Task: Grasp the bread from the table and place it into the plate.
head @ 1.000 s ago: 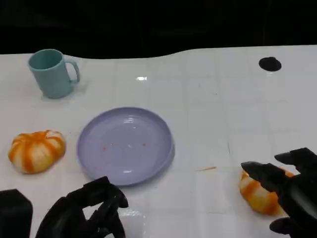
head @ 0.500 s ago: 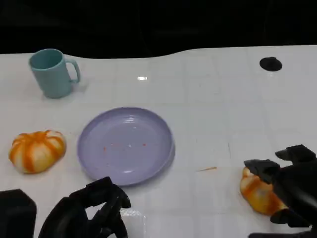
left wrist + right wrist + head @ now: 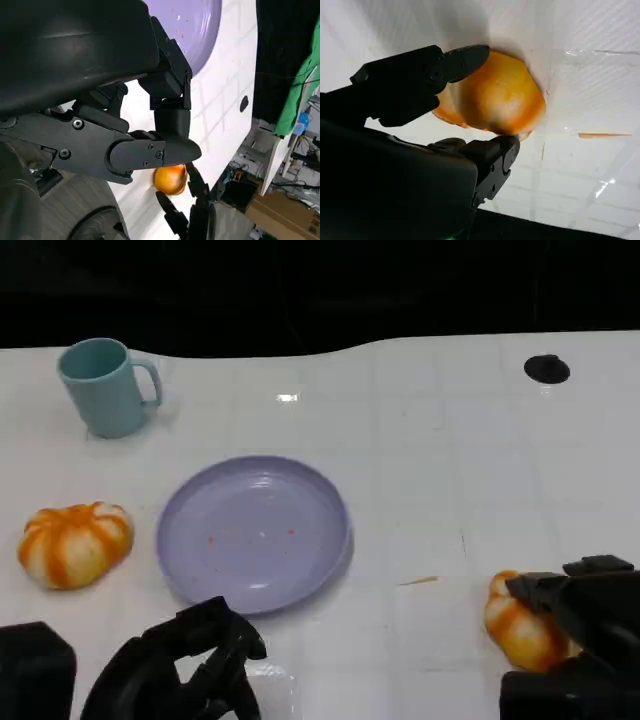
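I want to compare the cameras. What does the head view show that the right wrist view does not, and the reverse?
Head view alone: the round lilac plate, the teal handled mug, a second orange-striped bread roll and the left robot hand. Right wrist view alone: black fingers on both sides of the orange-striped bread roll, close to it. Both share: that roll, the right robot hand and the white table.

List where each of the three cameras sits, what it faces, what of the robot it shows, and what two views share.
Head view: high on the robot, looking down at the plate, with the left hand and right hand low in frame.
Left wrist view: behind the left hand, looking across the table.
Right wrist view: behind the right hand, facing the bread.
Shared: all three show that bread.
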You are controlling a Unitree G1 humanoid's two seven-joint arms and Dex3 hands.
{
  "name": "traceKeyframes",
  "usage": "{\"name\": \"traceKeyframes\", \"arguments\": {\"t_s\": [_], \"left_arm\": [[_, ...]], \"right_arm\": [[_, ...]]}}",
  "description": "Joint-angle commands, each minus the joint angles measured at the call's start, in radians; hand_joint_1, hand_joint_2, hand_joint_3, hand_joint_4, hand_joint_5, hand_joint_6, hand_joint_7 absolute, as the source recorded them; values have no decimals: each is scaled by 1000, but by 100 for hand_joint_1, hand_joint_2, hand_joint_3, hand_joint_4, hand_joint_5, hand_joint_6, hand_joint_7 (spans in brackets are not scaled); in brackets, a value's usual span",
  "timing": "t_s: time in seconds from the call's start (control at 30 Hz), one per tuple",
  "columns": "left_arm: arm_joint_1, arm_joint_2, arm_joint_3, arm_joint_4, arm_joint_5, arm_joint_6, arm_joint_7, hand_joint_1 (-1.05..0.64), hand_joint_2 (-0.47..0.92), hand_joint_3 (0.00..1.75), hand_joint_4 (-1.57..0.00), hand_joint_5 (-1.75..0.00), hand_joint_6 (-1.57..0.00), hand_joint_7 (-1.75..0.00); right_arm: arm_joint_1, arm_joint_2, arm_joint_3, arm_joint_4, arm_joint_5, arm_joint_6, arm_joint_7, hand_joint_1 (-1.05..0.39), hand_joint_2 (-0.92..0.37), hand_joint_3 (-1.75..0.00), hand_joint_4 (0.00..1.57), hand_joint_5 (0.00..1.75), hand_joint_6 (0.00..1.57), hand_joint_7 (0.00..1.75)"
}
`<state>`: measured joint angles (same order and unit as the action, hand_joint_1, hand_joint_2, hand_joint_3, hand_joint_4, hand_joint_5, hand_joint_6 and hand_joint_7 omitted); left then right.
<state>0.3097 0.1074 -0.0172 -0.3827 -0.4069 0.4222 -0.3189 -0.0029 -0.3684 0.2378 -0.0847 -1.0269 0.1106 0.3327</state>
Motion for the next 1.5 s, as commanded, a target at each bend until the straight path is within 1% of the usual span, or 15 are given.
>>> {"name": "traceKeyframes", "arguments": {"t_s": [0.03, 0.2, 0.3, 0.33, 0.4, 0.43, 0.5, 0.53, 0.57, 0.63, 0.7, 0.8, 0.93, 1.17, 1.5], "left_arm": [[5, 5, 5, -15, -1, 3, 12, -54, 89, 42, -78, -175, -72, -144], [7, 7, 3, -21, 3, 4, 13, -54, 89, 43, -78, -175, -71, -145], [8, 6, 4, -23, 1, 5, 13, -54, 89, 43, -77, -175, -71, -145], [8, 7, 4, -24, 2, 6, 14, -54, 89, 42, -77, -175, -71, -145], [7, 6, 4, -25, 3, 5, 15, -54, 89, 42, -77, -175, -71, -145], [7, 6, 4, -25, 3, 6, 15, -54, 89, 42, -77, -175, -71, -145], [5, 5, 4, -23, 1, 7, 15, -53, 90, 42, -77, -175, -70, -145], [5, 4, 4, -23, 1, 6, 15, -53, 90, 42, -77, -175, -70, -145], [5, 3, 4, -22, 1, 6, 16, -52, 90, 42, -76, -175, -70, -146], [5, 2, 3, -23, 0, 6, 17, -51, 90, 43, -76, -175, -69, -146], [5, 1, 2, -23, -1, 6, 16, -51, 90, 43, -76, -175, -69, -147], [5, 0, 1, -23, -1, 4, 15, -52, 90, 42, -75, -175, -68, -146], [5, -2, 4, -21, -2, 3, 14, -52, 90, 42, -75, -175, -68, -146], [6, 2, 5, -23, -2, 4, 13, -51, 90, 42, -75, -175, -67, -147], [15, 7, 10, -28, -4, -4, 5, -50, 92, 42, -75, -175, -67, -147]], "right_arm": [[-45, -21, 20, 59, 28, 38, 23, -49, -92, -5, 28, 16, 41, 1], [-85, -30, 53, 122, 19, 52, -15, -46, -92, -8, 49, 18, 57, 5], [-84, -9, 32, 165, 78, 8, -153, -32, -92, -4, 86, 29, 86, 10], [-82, -9, 27, 182, 101, -22, -210, -22, -92, -3, 104, 47, 105, 14], [-84, -19, 29, 211, 128, -72, -291, -14, -92, -3, 99, 107, 124, 15], [-86, -25, 30, 225, 137, -94, -328, -10, -92, -7, 94, 142, 129, 26], [-90, -33, 32, 242, 147, -122, -376, -7, -86, -21, 90, 166, 110, 79], [-92, -36, 31, 248, 151, -131, -393, -7, -80, -37, 88, 171, 94, 117], [-94, -38, 32, 252, 154, -136, -404, -7, -75, -47, 87, 173, 85, 138], [-101, -41, 31, 259, 164, -149, -428, -7, -69, -57, 86, 174, 75, 161], [-108, -39, 25, 261, 188, -154, -426, -7, -67, -61, 87, 175, 70, 171], [-120, -28, 17, 251, 227, -138, -400, -9, -65, -69, 86, 175, 69, 169], [-128, -9, 14, 230, 264, -121, -398, -6, -54, -89, 87, 175, 74, 158], [-124, 38, -6, 217, 333, -160, -457, -2, -44, -104, 88, 175, 76, 162], [-128, 111, -26, 105, 497, -199, -421, 1, -36, -128, 90, 175, 71, 174]]}}
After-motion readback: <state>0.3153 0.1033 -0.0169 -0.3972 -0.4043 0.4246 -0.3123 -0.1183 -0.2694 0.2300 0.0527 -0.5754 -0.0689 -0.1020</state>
